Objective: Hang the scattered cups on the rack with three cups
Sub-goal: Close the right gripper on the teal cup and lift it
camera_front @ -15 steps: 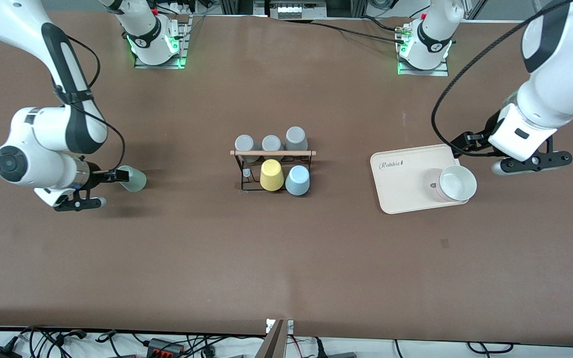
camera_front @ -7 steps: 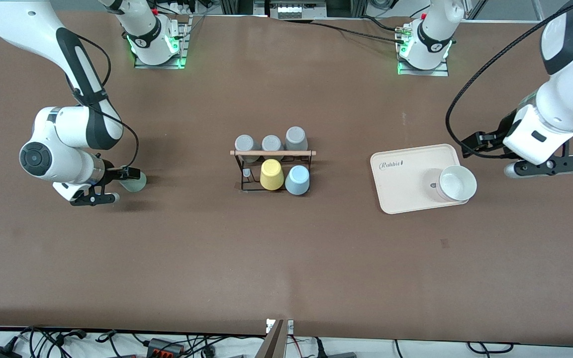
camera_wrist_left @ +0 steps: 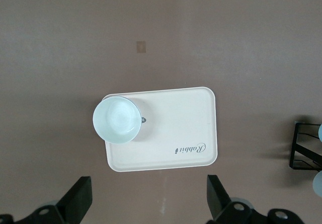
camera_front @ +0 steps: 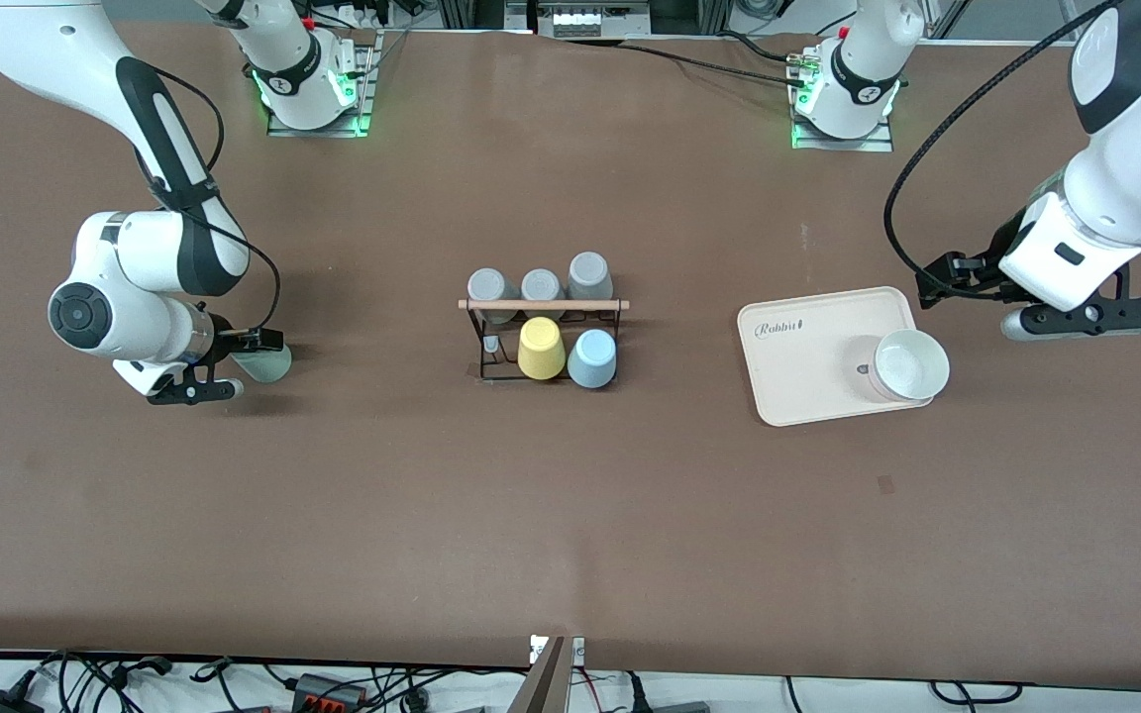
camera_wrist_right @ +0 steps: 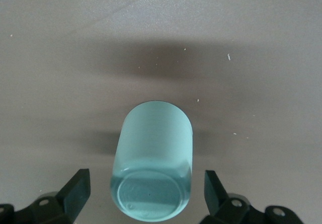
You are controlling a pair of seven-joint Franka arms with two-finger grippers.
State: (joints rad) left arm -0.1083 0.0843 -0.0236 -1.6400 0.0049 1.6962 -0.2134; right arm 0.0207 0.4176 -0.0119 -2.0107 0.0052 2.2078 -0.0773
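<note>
The pale mint green cup [camera_front: 270, 364] lies on its side on the table toward the right arm's end. In the right wrist view the cup [camera_wrist_right: 153, 158] has its base turned toward the camera. My right gripper [camera_front: 256, 344] is open, with one finger [camera_wrist_right: 75, 189] on each side of the cup's base and a gap on both sides. The pale blue cup [camera_front: 592, 358] sits upside down on the black wire rack [camera_front: 486, 342], beside a yellow cup [camera_front: 541, 349]. My left gripper [camera_front: 939, 278] is open and empty, over the table beside the cream tray.
Three grey cups [camera_front: 541, 285] sit on the rack's row farther from the front camera. The cream tray [camera_front: 803, 356] holds a white bowl [camera_front: 911, 363] toward the left arm's end; both show in the left wrist view [camera_wrist_left: 166, 133].
My right gripper moved in toward the mint cup, so its open fingers now flank the base. My left arm drew back from the tray toward its own end of the table.
</note>
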